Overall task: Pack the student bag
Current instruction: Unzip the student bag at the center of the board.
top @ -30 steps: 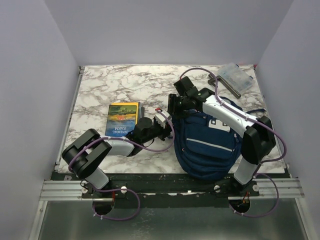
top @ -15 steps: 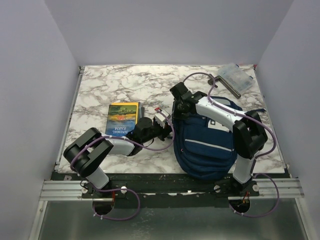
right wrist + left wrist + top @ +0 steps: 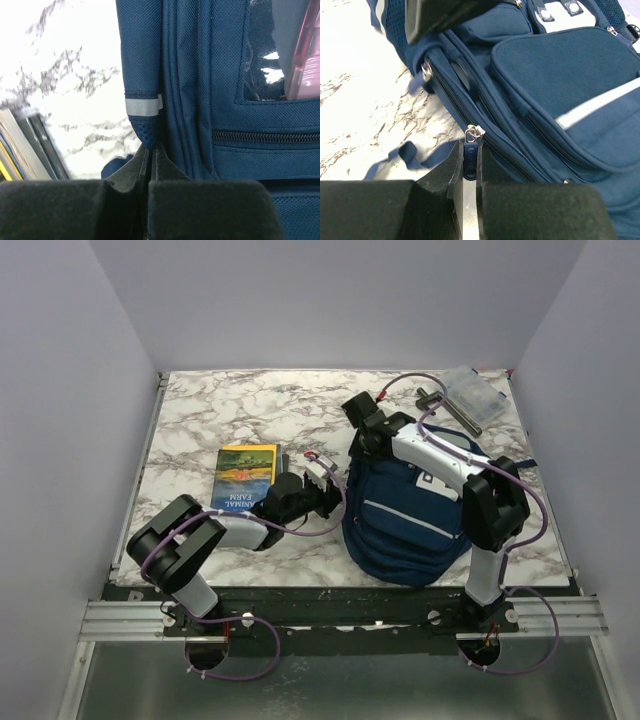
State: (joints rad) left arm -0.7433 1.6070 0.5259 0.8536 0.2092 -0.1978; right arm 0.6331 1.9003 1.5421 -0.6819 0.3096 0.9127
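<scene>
The student bag (image 3: 405, 530), navy with grey stripes, lies at the near right of the table. My left gripper (image 3: 322, 480) is at its left side, shut on a dark blue zipper pull (image 3: 469, 160) that shows between the fingers (image 3: 454, 165) in the left wrist view. My right gripper (image 3: 366, 432) is at the bag's far left top corner, shut on a navy mesh strap end (image 3: 144, 131) with a grey reflective band. A closed zipper (image 3: 265, 136) and a clear window pocket (image 3: 270, 55) lie right of that grip.
A book (image 3: 246, 475) with a yellow and blue cover lies left of the bag, its edges showing in the right wrist view (image 3: 27, 150). A clear plastic case (image 3: 471, 392) and a dark bar (image 3: 452, 410) sit at the far right corner.
The right gripper has closed on the bag's top corner and drawn it a little toward the far side; the bag has bunched up and shifted slightly left. The left gripper keeps its hold.
</scene>
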